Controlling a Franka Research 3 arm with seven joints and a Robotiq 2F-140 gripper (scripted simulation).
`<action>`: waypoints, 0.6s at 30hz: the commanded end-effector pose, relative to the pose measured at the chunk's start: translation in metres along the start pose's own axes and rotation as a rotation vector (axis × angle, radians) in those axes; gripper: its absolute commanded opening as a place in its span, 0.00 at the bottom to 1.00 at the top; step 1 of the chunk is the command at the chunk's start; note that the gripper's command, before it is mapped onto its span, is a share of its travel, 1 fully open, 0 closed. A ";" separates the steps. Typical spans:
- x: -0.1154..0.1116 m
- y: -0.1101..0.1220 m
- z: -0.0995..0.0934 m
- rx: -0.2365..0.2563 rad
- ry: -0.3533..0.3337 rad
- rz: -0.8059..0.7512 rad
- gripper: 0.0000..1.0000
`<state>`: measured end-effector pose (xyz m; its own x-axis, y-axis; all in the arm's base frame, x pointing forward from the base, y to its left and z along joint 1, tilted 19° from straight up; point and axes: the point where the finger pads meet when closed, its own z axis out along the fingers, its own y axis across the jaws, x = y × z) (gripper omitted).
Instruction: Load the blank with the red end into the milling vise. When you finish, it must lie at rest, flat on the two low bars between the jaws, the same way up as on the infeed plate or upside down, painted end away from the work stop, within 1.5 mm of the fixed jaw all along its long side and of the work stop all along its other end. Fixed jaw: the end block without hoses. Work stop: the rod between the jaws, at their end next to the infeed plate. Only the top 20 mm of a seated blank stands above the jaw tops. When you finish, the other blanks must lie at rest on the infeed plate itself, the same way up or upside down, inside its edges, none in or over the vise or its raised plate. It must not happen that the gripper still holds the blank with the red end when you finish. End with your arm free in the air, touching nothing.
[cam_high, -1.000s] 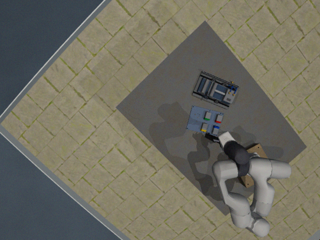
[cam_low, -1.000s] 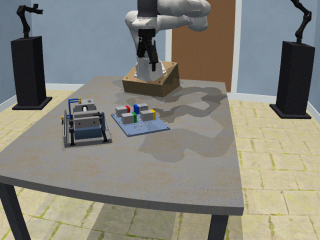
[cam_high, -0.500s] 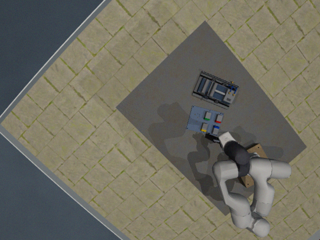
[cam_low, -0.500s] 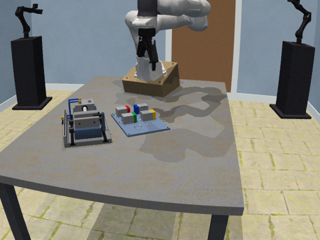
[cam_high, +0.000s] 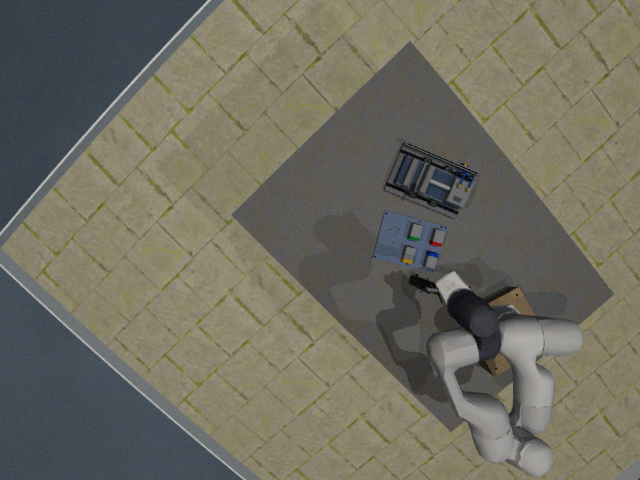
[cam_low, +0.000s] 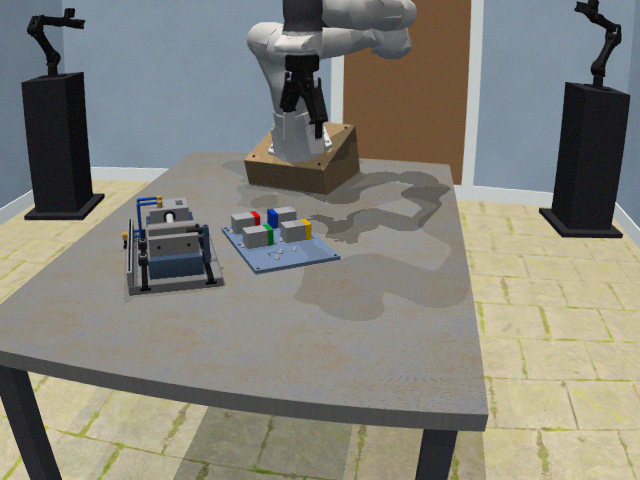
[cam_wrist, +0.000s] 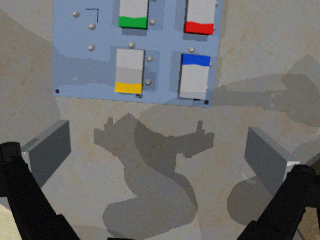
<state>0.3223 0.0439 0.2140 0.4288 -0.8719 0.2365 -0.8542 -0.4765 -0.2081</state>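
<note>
1. Blank, red-ended, grey, block-shaped (cam_high: 437, 237) (cam_low: 245, 221) (cam_wrist: 199, 15): one, lying on the infeed plate, right of the plate's middle in the top view; at the upper right of the wrist view (cut by the frame edge).
2. Infeed plate, flat, blue, square-cornered (cam_high: 387, 239) (cam_low: 268, 262) (cam_wrist: 75, 75): one, on the table, just beside the vise; small pale studs stand on it.
3. Blanks, grey, three further, all on the plate: green-ended (cam_high: 415, 231) (cam_low: 257, 236) (cam_wrist: 133, 12), yellow-ended (cam_high: 408, 254) (cam_low: 295, 230) (cam_wrist: 129, 71), blue-ended (cam_high: 432, 259) (cam_low: 281, 217) (cam_wrist: 194, 76).
4. Milling vise, grey and dark metal, with blue hoses (cam_high: 458, 198) (cam_low: 173, 245): one, above the plate in the top view, left of it in the exterior view.
5. Jaws, black linkage with grey pads (cam_high: 422, 283) (cam_low: 303, 124) (cam_wrist: 159, 155): one pair, fully open, holding nothing; in the air, apart from the blanks.
6. Table, grey, mottled top (cam_high: 330, 180) (cam_low: 310, 356) (cam_wrist: 90, 175): one, carrying plate, vise and the arm's brown wedge-shaped base (cam_high: 522, 302) (cam_low: 289, 175).

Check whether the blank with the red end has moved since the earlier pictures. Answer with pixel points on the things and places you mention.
No; the blank with the red end (cam_high: 437, 237) (cam_low: 245, 222) (cam_wrist: 200, 16) keeps its place on the infeed plate (cam_high: 385, 235) (cam_low: 258, 262) (cam_wrist: 75, 75).
</note>
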 end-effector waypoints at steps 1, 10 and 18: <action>-0.002 0.003 -0.002 -0.001 0.012 0.045 1.00; -0.002 0.003 -0.002 -0.001 0.012 0.045 1.00; 0.003 0.002 -0.002 -0.001 0.012 0.045 1.00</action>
<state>0.3196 0.0406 0.2141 0.3952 -0.8873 0.2378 -0.8705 -0.4444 -0.2114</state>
